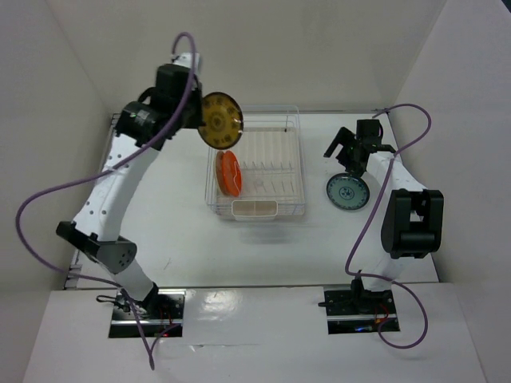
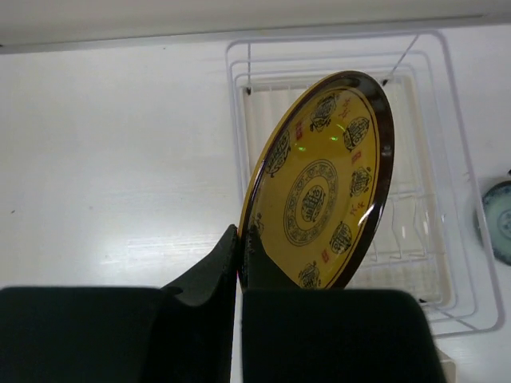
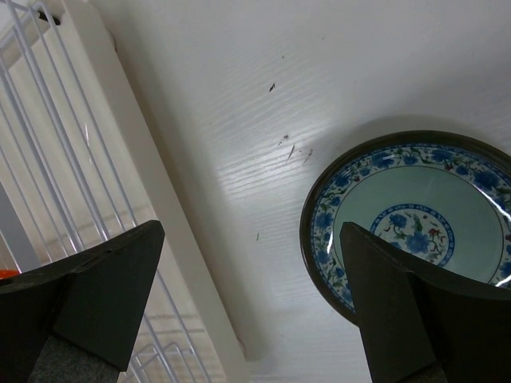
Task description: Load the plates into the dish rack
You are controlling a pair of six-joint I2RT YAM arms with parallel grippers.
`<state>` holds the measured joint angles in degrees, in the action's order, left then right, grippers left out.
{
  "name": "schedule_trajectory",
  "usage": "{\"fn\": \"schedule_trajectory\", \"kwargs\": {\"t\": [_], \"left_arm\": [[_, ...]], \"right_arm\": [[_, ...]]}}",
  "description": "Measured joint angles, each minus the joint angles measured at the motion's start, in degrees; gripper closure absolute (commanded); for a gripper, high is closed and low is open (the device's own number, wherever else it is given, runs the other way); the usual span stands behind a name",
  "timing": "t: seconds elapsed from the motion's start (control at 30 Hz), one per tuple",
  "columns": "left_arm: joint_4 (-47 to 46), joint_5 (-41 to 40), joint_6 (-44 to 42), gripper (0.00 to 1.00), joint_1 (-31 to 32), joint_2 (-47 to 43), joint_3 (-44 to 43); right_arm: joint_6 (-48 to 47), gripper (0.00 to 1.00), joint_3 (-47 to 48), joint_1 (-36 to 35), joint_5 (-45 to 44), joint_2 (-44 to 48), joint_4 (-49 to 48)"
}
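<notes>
The right fingers (image 1: 345, 155) hang wide open over the table (image 1: 200, 255) and grip nothing. The blue plate (image 3: 407, 223) lies flat just under them, at 3 o'clock of the rack (image 1: 271, 152) and apart from its wire edge. In the rack, the orange plate (image 1: 229, 172) stands on edge at the 9 o'clock side.

Farther away, the left fingers (image 2: 230, 257) are closed on the rim of the yellow plate (image 2: 323, 187), which hangs in the air above the rack's 11 o'clock corner. The step in hand, I judge, is slotting this plate. It should first turn parallel to the orange one, then go straight down. The fingers should open only when it rests between the tines.

The tines at 3 o'clock of the orange plate look free. The far wire wall is close, so the plate must pass over it.
</notes>
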<state>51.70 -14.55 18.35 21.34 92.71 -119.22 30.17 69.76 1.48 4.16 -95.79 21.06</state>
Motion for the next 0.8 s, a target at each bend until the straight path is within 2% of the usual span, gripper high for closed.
{"fn": "schedule_trajectory", "kwargs": {"t": [0.13,0.27,0.33,0.6,0.8], "left_arm": [[9.9,-14.9,1.6,1.00,13.0,7.1,-9.4],[18.2,-29.2,3.5,1.00,21.9,16.3,-18.2],[20.5,-33.4,4.6,1.00,24.5,18.7,-18.3],[24.9,-41.6,6.5,1.00,25.2,20.2,-14.9],[25.4,-43.2,7.7,1.00,24.9,20.2,-13.5]], "right_arm": [[0.0,0.00,0.0,0.0,0.2,0.0,0.0],[0.0,0.00,0.0,0.0,0.2,0.0,0.0],[0.0,0.00,0.0,0.0,0.2,0.0,0.0],[-0.2,0.00,0.0,0.0,0.2,0.1,0.1],[-0.2,0.00,0.0,0.0,0.2,0.1,0.2]]}}
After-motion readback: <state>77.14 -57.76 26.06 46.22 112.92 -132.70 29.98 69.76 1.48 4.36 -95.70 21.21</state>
